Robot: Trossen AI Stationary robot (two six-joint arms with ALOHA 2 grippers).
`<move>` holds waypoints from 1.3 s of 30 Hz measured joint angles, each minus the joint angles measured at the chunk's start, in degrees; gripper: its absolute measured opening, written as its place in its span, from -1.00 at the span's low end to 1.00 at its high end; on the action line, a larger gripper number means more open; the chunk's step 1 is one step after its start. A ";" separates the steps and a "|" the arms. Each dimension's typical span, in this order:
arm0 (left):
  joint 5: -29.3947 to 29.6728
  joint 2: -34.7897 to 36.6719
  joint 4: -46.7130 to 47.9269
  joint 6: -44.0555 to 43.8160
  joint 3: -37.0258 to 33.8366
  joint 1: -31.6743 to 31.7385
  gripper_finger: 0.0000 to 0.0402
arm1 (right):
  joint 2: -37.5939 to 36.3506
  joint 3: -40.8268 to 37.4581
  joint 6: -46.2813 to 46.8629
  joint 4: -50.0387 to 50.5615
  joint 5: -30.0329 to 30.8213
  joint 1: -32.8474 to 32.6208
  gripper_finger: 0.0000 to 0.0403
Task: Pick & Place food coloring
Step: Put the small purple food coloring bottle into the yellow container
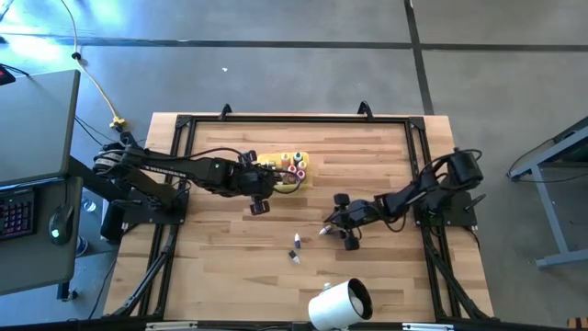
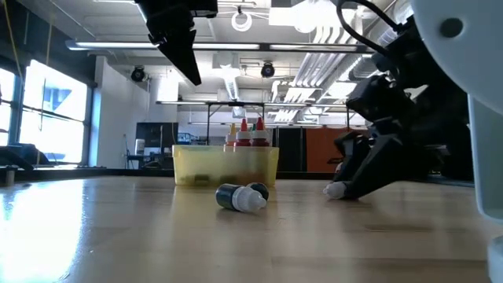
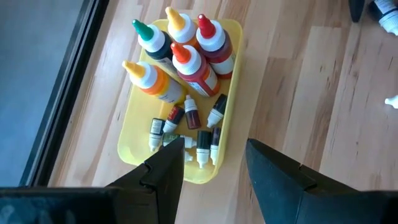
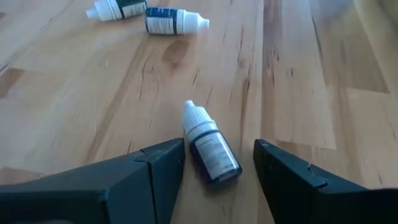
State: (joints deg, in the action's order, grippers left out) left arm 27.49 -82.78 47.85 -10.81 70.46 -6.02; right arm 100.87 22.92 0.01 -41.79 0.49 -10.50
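The yellow tray (image 1: 287,171) sits on the table and holds several larger squeeze bottles (image 3: 186,56) standing upright and several tiny food coloring bottles (image 3: 189,127) lying in it. My left gripper (image 3: 214,165) is open and hovers above the tray's near end (image 1: 266,184), raised high in the low view (image 2: 177,35). My right gripper (image 4: 217,163) is open and low at the table (image 1: 333,223). Its fingers stand on either side of a dark food coloring bottle with a white cap (image 4: 211,152), which lies on its side on the wood. Two more bottles (image 4: 174,20) (image 4: 118,9) lie farther out.
A large white cylinder with a dark opening (image 1: 340,303) lies near the table's near edge. The two loose bottles (image 1: 296,248) lie between it and the tray; one shows close in the low view (image 2: 242,196). Black frame rails (image 1: 294,119) border the table.
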 joint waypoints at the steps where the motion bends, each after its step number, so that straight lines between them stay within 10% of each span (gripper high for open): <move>1: 0.00 0.00 0.09 0.01 0.00 0.00 -0.16 | 0.66 0.00 0.00 -0.53 0.07 0.00 -0.07; 21: -7.14 0.00 0.14 0.00 -0.02 -0.02 -0.16 | 1.48 9.52 -0.67 -3.98 0.87 2.89 -0.65; 32: -8.92 0.00 1.87 -0.20 -0.02 -0.02 -0.16 | 1.18 36.28 -6.55 46.25 3.02 5.55 -0.74; 39: -8.96 0.00 2.06 -0.22 -0.02 -0.02 -0.16 | 1.11 40.65 -8.49 54.04 2.07 0.92 -0.52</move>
State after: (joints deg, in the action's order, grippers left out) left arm 18.52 -82.78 49.91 -11.03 70.43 -6.04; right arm 101.97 63.57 -8.47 12.26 2.57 -9.58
